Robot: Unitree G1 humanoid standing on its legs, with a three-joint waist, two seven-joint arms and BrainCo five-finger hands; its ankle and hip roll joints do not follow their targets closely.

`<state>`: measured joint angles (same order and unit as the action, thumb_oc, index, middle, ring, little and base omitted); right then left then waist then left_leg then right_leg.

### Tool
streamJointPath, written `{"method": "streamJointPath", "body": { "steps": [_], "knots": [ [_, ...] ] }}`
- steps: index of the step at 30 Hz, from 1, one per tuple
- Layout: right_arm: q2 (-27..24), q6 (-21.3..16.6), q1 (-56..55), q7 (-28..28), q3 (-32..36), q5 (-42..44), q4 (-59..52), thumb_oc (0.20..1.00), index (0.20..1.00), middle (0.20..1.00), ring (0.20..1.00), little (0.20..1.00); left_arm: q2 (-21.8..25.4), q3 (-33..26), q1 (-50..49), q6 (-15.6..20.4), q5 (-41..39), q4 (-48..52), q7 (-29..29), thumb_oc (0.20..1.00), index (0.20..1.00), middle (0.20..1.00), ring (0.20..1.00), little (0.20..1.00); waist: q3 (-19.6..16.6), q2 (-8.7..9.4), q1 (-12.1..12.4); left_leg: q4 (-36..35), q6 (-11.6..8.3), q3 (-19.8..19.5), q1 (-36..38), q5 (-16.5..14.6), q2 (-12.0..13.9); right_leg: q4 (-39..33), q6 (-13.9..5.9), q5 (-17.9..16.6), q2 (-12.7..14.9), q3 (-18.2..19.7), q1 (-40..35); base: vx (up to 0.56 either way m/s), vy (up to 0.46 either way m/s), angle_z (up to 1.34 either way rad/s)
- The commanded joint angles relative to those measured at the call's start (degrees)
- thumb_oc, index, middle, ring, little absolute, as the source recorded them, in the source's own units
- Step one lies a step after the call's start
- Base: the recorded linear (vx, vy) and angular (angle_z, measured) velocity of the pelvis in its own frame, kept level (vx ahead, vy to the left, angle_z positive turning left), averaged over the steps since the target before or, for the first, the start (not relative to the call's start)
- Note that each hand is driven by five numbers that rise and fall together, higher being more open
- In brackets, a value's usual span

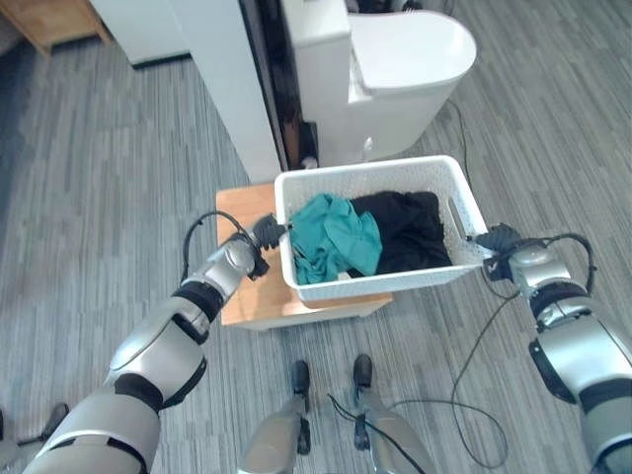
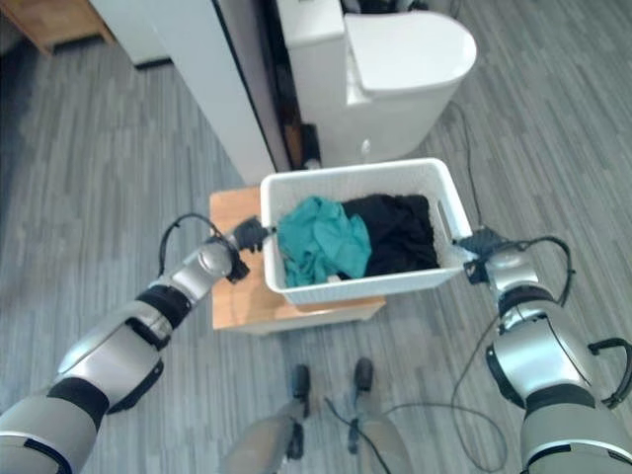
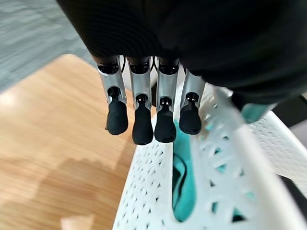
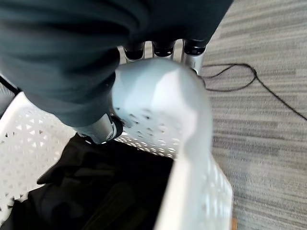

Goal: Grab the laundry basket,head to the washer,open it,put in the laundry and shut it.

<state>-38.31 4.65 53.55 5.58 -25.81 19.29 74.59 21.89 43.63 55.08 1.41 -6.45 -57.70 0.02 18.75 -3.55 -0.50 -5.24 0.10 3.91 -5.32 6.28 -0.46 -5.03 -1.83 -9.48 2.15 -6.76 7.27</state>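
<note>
Basket [image 1: 370, 178]: one, two garments | left hand [image 3: 144, 110] grips rim | right hand [image 4: 110, 127] grips rim

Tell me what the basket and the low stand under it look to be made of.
Laundry basket: looks like white moulded plastic, matte, its walls pierced with small regular holes. Low stand: apparently wood or wood-look laminate, with a warm orange-brown top showing grain and a smooth finish, and a pale edge.

white perforated plastic, soft cloth, pale wood

the laundry basket [image 1: 377, 284] looked like matt white plastic with a pierced lattice wall; the teal garment [image 1: 334, 237] and black garment [image 1: 410, 229] were crumpled cloth; the low table [image 1: 255, 296] showed smooth light wood; the floor [image 1: 109, 178], at 9 o'clock, looked streaked grey.
</note>
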Motion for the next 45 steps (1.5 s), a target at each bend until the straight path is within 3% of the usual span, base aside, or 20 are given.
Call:
{"method": "streamJointPath", "body": {
  "steps": [1,7,11,15,17,18,19,20,22,27,31,32,33,34,35,38,40,41,42,45],
  "knots": [
    [-7.81,-2.77,-4.43,0.04,-0.49,-0.85,-0.35,0.200,0.200,0.200,0.200,0.200,1.88,0.70,0.02,2.97,-1.02,-3.44,-0.36,0.200,0.200,0.200,0.200,0.200,-8.03,1.30,-0.25,0.37,-2.80,-1.30,2.42,-1.78,2.06,2.33,-4.23,5.73,1.71,1.37,-4.40,0.01,-0.071,-0.06],
    [-14.33,-2.98,-17.93,1.65,6.36,0.04,-12.32,0.200,0.200,0.200,0.200,0.200,1.67,1.13,-3.90,2.81,-1.50,3.08,-2.45,0.200,0.200,0.200,0.200,0.200,-11.31,1.06,-2.23,1.09,-3.60,-0.96,5.08,-2.35,3.35,1.69,-3.70,6.83,1.01,1.80,-7.76,0.02,-0.084,-0.01],
    [-16.24,-3.48,-22.14,1.97,8.39,1.70,-19.57,0.200,0.200,0.200,0.200,0.200,0.59,0.28,-3.86,2.72,-1.42,1.67,-2.20,0.200,0.200,0.200,0.200,0.200,-11.45,1.77,-3.22,4.92,-4.00,-0.79,4.83,-3.70,4.59,2.07,-2.97,7.49,0.18,2.81,-8.49,-0.01,-0.096,-0.10],
    [-16.84,-3.92,-21.65,1.73,7.52,3.12,-21.15,0.200,0.200,0.200,0.200,0.200,0.14,-0.01,-2.84,2.94,-1.97,0.50,-1.86,0.200,0.200,0.200,0.200,0.200,-10.86,2.47,-3.30,8.89,-4.00,-3.04,3.29,-5.21,4.22,2.69,-2.61,7.34,-0.18,4.24,-7.87,-0.05,-0.034,-0.35],
    [-16.98,-3.97,-20.89,1.57,6.92,3.88,-21.32,0.200,0.200,0.200,0.200,0.200,-0.40,0.19,-1.68,3.24,-2.30,-0.13,-1.47,0.200,0.200,0.200,0.200,0.200,-10.41,2.98,-3.53,10.93,-4.36,-5.21,2.26,-5.67,3.53,2.42,-2.79,6.77,-0.02,5.42,-7.65,-0.05,0.056,-0.33],
    [-16.77,-3.96,-19.65,1.31,6.24,4.26,-20.43,0.200,0.200,0.200,0.200,0.200,-0.58,0.39,-0.83,3.32,-2.62,-0.63,-1.05,0.200,0.200,0.200,0.200,0.200,-10.08,3.21,-3.15,11.51,-4.44,-8.39,1.64,-5.51,2.55,2.38,-3.07,6.18,0.06,6.42,-7.21,-0.08,0.134,-0.27],
    [-15.68,-3.57,-18.45,1.57,5.30,4.15,-19.05,0.200,0.200,0.200,0.200,0.200,-0.56,0.34,-0.30,3.58,-2.63,-1.42,-0.67,0.200,0.200,0.200,0.200,0.200,-9.65,3.48,-2.30,12.43,-4.12,-17.38,1.25,-7.02,-0.79,2.96,-3.52,5.64,-0.20,9.83,-6.25,-0.06,0.146,-0.45],
    [-15.19,-3.34,-18.22,1.91,5.14,3.89,-18.92,0.200,0.200,0.200,0.200,0.200,-0.36,0.06,-0.33,3.59,-2.56,-1.59,-0.61,0.200,0.200,0.200,0.200,0.200,-9.84,3.51,-2.43,12.30,-3.92,-19.74,1.23,-7.58,-1.80,3.30,-3.89,5.49,-0.40,11.54,-5.66,-0.03,0.110,-0.78],
    [-14.58,-3.19,-17.54,2.09,4.67,3.58,-19.05,0.200,0.200,0.200,0.200,0.200,-0.50,-0.17,-0.43,3.68,-2.52,-1.80,-0.49,0.200,0.200,0.200,0.200,0.200,-9.80,3.38,-2.72,11.95,-3.71,-20.68,1.92,-8.39,-2.18,3.70,-4.49,5.21,-0.79,13.83,-5.17,-0.01,0.176,-1.12],
    [-12.42,-2.97,-13.43,1.54,3.26,3.10,-19.58,0.200,0.200,0.200,0.200,0.200,-1.96,-1.45,-0.43,4.58,-2.01,-4.40,0.42,0.200,0.200,0.200,0.200,0.200,-8.39,1.81,-4.54,9.44,-1.77,-13.69,4.37,-10.20,-2.75,5.53,-7.95,2.90,-0.01,21.83,-0.60,-0.09,0.284,-1.08],
    [-12.42,-2.97,-13.34,1.54,3.19,3.11,-19.55,0.200,0.200,0.200,0.200,0.200,-1.95,-1.50,-0.42,4.60,-2.01,-4.43,0.42,0.200,0.200,0.200,0.200,0.200,-8.35,1.81,-4.28,9.36,-1.75,-13.38,4.48,-10.22,-2.71,5.57,-7.98,2.88,-0.08,22.14,-0.54,-0.03,0.086,-0.96],
    [-11.14,-3.11,-11.68,1.37,2.53,2.76,-19.27,0.200,0.200,0.200,0.200,0.200,-1.62,-1.56,0.26,4.86,-1.42,-5.52,0.86,0.200,0.200,0.200,0.200,0.200,-7.50,1.27,-4.74,8.17,-0.87,-9.27,4.59,-10.19,-3.35,6.11,-9.64,1.69,0.65,23.53,1.67,-0.10,0.219,-0.07],
    [-11.11,-3.11,-11.61,1.37,2.50,2.76,-19.23,0.200,0.200,0.200,0.200,0.200,-1.59,-1.57,0.28,4.87,-1.42,-5.53,0.85,0.200,0.200,0.200,0.200,0.200,-7.63,1.36,-4.59,8.09,-0.87,-9.08,4.43,-10.05,-3.40,6.11,-9.68,1.59,0.68,23.75,1.93,-0.28,0.382,-0.29],
    [-8.00,-3.41,-10.63,0.73,2.38,2.44,-19.52,0.200,0.200,0.200,0.200,0.200,1.05,-2.39,1.21,4.71,-0.57,-5.48,1.23,0.200,0.200,0.200,0.200,0.200,-6.32,0.49,-3.49,8.89,-0.05,-3.27,3.41,-10.46,-2.65,8.94,-8.86,2.95,4.71,13.58,4.82,-0.28,0.218,-0.82],
    [-6.33,-3.23,-11.33,0.90,2.52,1.98,-20.02,0.200,0.200,0.200,0.200,0.200,2.04,-2.88,1.38,4.18,-0.04,-5.72,1.21,0.200,0.200,0.200,0.200,0.200,-6.82,0.19,-2.93,8.87,0.60,-0.53,3.37,-10.24,-1.68,12.25,-7.27,5.11,7.28,7.02,3.28,-0.27,0.219,-1.41],
    [-5.57,-3.23,-11.35,1.38,2.21,1.93,-19.96,0.200,0.200,0.200,0.200,0.200,2.47,-3.31,1.14,4.11,0.17,-6.18,1.36,0.200,0.200,0.200,0.200,0.200,-7.63,0.25,-2.15,8.28,0.91,1.06,3.31,-10.06,-1.50,13.04,-7.08,6.09,8.39,4.89,1.59,-0.08,0.043,-1.61],
    [-4.39,-3.27,-11.22,1.63,2.03,1.81,-19.13,0.200,0.200,0.200,0.200,0.200,3.32,-4.16,0.03,4.08,-0.09,-5.40,1.74,0.200,0.200,0.200,0.200,0.200,-9.50,0.70,0.13,7.30,1.18,3.94,2.75,-9.32,-1.49,12.60,-7.24,6.81,10.14,0.72,-1.79,-0.07,-0.005,-1.24],
    [-4.37,-3.28,-11.23,1.63,2.02,1.82,-19.11,0.200,0.200,0.200,0.200,0.200,3.33,-4.16,0.00,4.07,-0.09,-5.38,1.74,0.200,0.200,0.200,0.200,0.200,-9.45,0.72,0.16,7.25,1.18,3.98,2.87,-9.34,-1.51,12.56,-7.26,6.82,10.15,0.75,-1.90,-0.04,-0.087,-0.92],
    [-3.19,-3.04,-10.95,2.07,1.77,1.03,-17.26,0.200,0.200,0.200,0.200,0.200,3.34,-4.45,-0.65,4.11,0.28,-5.58,2.03,0.200,0.200,0.200,0.200,0.200,-11.48,1.69,1.80,5.89,0.87,6.40,2.77,-9.06,-1.53,9.72,-8.35,5.17,11.71,-2.41,-4.40,-0.02,-0.076,-0.57],
    [-3.07,-2.97,-10.86,2.15,1.62,0.87,-16.94,0.200,0.200,0.200,0.200,0.200,3.31,-4.40,-0.65,4.04,0.27,-5.78,1.94,0.200,0.200,0.200,0.200,0.200,-11.95,2.12,2.14,6.07,0.79,6.89,2.58,-9.07,-1.48,8.20,-8.60,5.31,11.59,-3.03,-5.35,-0.02,-0.079,-0.54]
  ]
}}
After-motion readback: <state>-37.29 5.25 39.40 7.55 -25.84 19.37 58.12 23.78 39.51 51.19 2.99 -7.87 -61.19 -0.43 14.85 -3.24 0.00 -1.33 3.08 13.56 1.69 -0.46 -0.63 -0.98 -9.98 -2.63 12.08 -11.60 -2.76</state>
